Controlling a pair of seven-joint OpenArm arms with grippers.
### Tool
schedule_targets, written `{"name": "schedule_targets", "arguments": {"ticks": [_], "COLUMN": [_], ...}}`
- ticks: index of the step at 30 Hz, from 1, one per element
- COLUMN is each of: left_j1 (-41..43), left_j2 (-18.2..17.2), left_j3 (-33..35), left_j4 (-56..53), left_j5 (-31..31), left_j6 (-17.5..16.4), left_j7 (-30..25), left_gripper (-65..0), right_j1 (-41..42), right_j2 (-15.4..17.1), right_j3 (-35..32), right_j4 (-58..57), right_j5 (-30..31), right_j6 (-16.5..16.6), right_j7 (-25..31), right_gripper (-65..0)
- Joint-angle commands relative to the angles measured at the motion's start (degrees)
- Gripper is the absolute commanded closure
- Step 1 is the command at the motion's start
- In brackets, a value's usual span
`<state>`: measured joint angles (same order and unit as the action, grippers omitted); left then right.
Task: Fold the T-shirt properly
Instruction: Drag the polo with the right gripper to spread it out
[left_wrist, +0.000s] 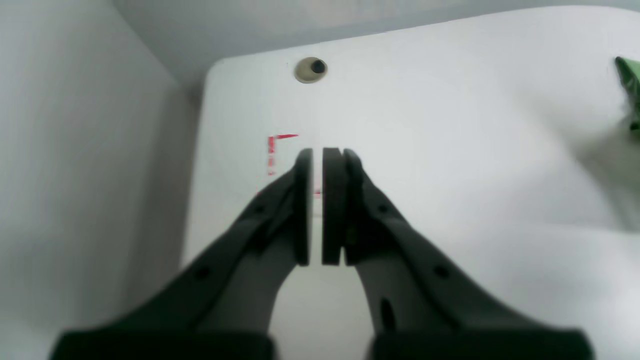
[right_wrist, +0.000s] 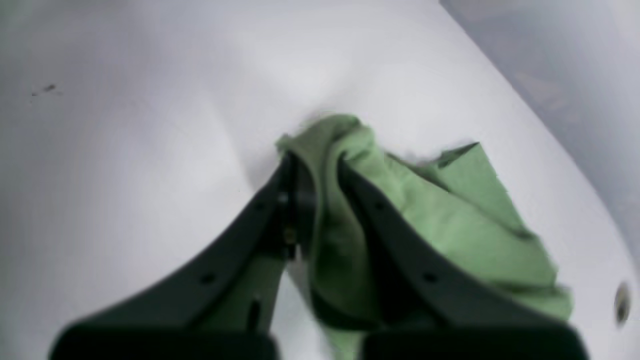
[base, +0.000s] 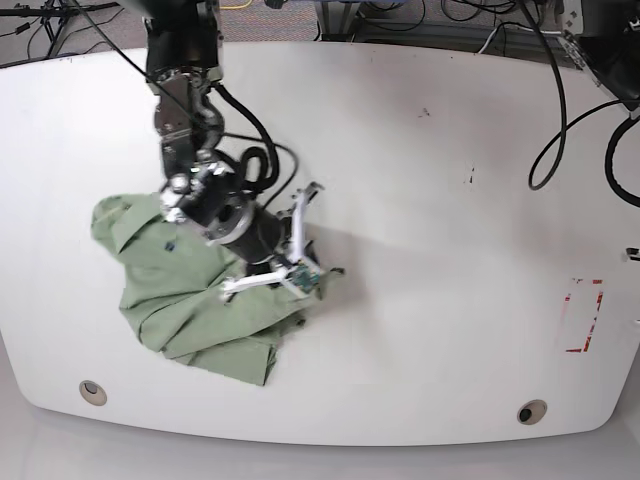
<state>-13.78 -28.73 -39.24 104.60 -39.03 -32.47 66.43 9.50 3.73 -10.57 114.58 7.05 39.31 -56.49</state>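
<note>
while the right pincer (right_wrist: 315, 165) pinches a bunched fold of the t-shirt (right_wrist: 450, 220), the left pincer (left_wrist: 317, 160) hangs pressed together above the bare white surface (left_wrist: 450, 175).

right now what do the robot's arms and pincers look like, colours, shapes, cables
Each pincer has two dark grey-black fingers that widen toward the wrist, with small round holes along their sides: the left pincer carries flat black pads on the inner faces, and the right pincer looks the same. In the base view the right arm is black with silver joints, a looped black cable and white bracket pieces near the wrist.
</note>
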Motion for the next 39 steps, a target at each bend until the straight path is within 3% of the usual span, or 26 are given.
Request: {"name": "schedule_targets", "arguments": {"ticks": [1,4,10,19,23,33,39], "left_j1": [-1.0,-0.9,-0.1,0.1,0.1,0.1,0.2], "left_j2": [-3.2,-4.5,-6.6,-6.7,-6.6,-3.6,-3.4], "left_j3": [-1.1,-2.6,-5.5,-6.2,-6.1,-4.8,0.8], "left_j4": [0.8,1.0,0.9,1.0,0.7,0.7,0.7], "left_j5": [-0.5,-0.6,-0.6,-0.6,-0.6,-0.6,-0.6], "left_j6": [0.2,0.2,0.2,0.2,0.2,0.2,0.2], "left_j7": [-1.8,-1.5,0.4,0.6,0.6,0.6,0.3], "left_gripper": [-1.1,-1.1,-1.1,-1.1,-1.1,-1.1,-1.1], "right_j1": [2.0,2.3,2.0,1.9,1.8,0.2,-1.8], "right_j2": [-4.3,-8.2,-12.6,-12.7,-12.3,-3.0,-1.6], "right_j3": [-8.8,-16.6,-26.6,-30.5,-27.4,-13.6,-2.2], "right_j4": [0.0,-1.3,-2.0,-2.0,-1.6,2.1,2.1], "right_j5": [-2.6,-7.2,-13.3,-16.9,-16.9,-16.5,-16.6], "right_j6": [0.7,0.7,0.7,0.7,0.7,0.7,0.7], "right_j7": [2.2,3.3,4.8,5.3,5.3,5.3,5.3], "right_gripper": [0.0,0.0,0.0,0.0,0.0,0.0,0.0]}}
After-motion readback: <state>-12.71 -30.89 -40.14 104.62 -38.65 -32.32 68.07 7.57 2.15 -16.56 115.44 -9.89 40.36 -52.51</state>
